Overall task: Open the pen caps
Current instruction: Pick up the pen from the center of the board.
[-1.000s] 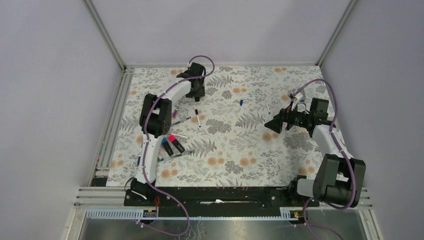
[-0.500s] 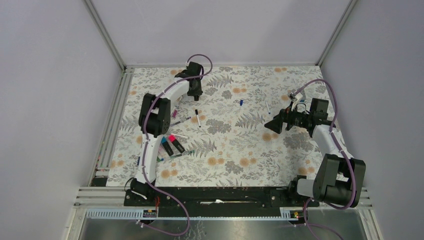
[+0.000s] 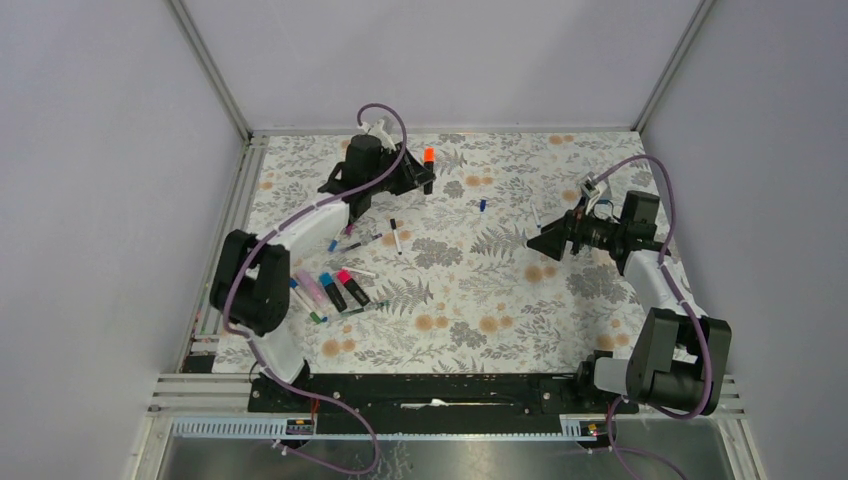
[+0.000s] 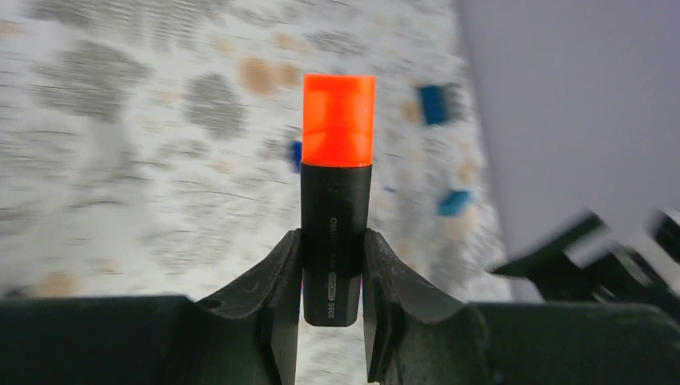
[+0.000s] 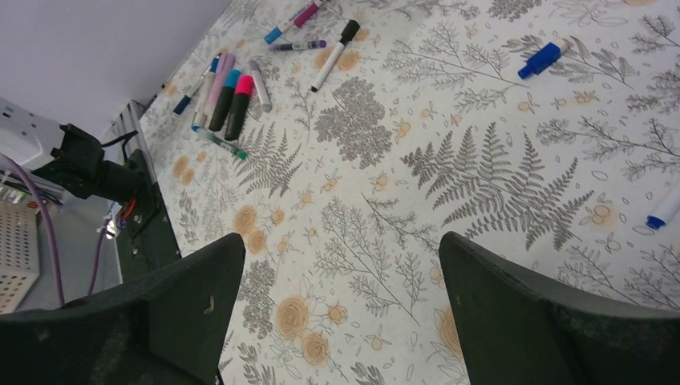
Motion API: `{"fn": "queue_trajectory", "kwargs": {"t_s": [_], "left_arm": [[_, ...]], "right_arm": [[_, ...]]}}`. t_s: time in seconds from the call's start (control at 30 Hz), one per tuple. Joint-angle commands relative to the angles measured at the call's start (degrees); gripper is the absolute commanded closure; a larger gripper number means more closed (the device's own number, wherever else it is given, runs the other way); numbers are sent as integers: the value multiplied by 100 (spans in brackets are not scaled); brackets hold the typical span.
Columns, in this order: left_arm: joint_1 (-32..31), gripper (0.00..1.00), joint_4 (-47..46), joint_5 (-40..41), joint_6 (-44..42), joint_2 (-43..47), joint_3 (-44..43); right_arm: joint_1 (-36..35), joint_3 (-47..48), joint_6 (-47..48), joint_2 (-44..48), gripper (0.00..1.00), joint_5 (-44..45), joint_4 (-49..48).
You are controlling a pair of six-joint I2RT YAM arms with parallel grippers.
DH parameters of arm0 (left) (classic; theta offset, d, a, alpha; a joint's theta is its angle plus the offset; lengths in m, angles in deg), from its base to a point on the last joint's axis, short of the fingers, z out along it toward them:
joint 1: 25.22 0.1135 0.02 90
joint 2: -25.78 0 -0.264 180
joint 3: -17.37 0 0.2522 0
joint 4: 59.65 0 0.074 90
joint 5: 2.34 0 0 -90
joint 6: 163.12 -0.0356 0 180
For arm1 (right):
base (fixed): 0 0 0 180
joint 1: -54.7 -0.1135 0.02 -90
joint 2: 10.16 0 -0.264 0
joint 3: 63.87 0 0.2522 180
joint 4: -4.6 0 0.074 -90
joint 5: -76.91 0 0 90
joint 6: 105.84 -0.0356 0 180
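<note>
- Left pincer (image 4: 333, 245) is clenched on a black highlighter (image 4: 335, 233), fingers on both sides of the barrel.
- The orange cap (image 4: 338, 120) is on the highlighter. It sticks out well past the fingertips and nothing touches it.
- In the top view the left pincer (image 3: 413, 178) is near the far edge of the desk (image 3: 480, 300), left of centre. The orange cap (image 3: 429, 155) points towards the far edge.
- The left wrist background is blurred, so I cannot tell how far the highlighter is above the desk.
- Right pincer (image 5: 338, 245) is released: jaws wide apart, only bare desk between them.
- In the top view the right pincer (image 3: 545, 243) is near the right edge, about mid-depth, aimed at the left edge.
- A capped cluster lies towards the left edge, side by side on the desk:
  - lilac marker (image 3: 307, 283)
  - blue cap (image 3: 326, 280)
  - pink cap (image 3: 343, 275)
- The right wrist view shows the same three touching or just beside each other, with a thin green-tipped pen (image 5: 220, 143) just beside them on the near side.
- A thin white pen with a black cap (image 3: 393, 222) lies apart from the cluster, between it and the left pincer.
- A small blue piece (image 3: 482, 205) lies alone near mid-desk, towards the far edge. I cannot tell whether it is a loose cap or a short pen.
</note>
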Motion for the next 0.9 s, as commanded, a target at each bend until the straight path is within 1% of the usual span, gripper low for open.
{"fn": "queue_trajectory", "kwargs": {"t_s": [0.0, 0.1, 0.17, 0.23, 0.37, 0.43, 0.57, 0.73, 0.87], "left_arm": [[-528, 100, -2600, -856, 1460, 502, 1010], [-885, 100, -3245, -846, 1893, 559, 1271], [-1114, 100, -3610, -622, 2104, 610, 1430], [-1332, 100, -3790, -283, 2287, 650, 1549], [-1722, 100, -3816, 462, 2538, 703, 1645], [-1867, 100, -3640, 751, 2604, 705, 1632], [-2095, 100, -3520, 1157, 2793, 671, 1658], [-2304, 100, -3396, 1490, 2920, 548, 1502], [-2404, 100, -3285, 1556, 2908, 491, 1390]], "right_arm": [[-275, 13, -1168, 135, 3, -345, -1073], [-574, 318, -1546, 67, 3, -242, -1011], [-783, 569, -1809, 25, 3, -136, -947], [-1063, 786, -2025, -21, 3, 153, -869], [-1624, 992, -2056, -128, 4, 843, -741], [-1717, 991, -1941, -160, 4, 1155, -675], [-1811, 904, -2029, -159, 6, 1366, -750], [-2021, 958, -2096, -246, 13, 1746, -705], [-2115, 1061, -2149, -365, 26, 2001, -621]]}}
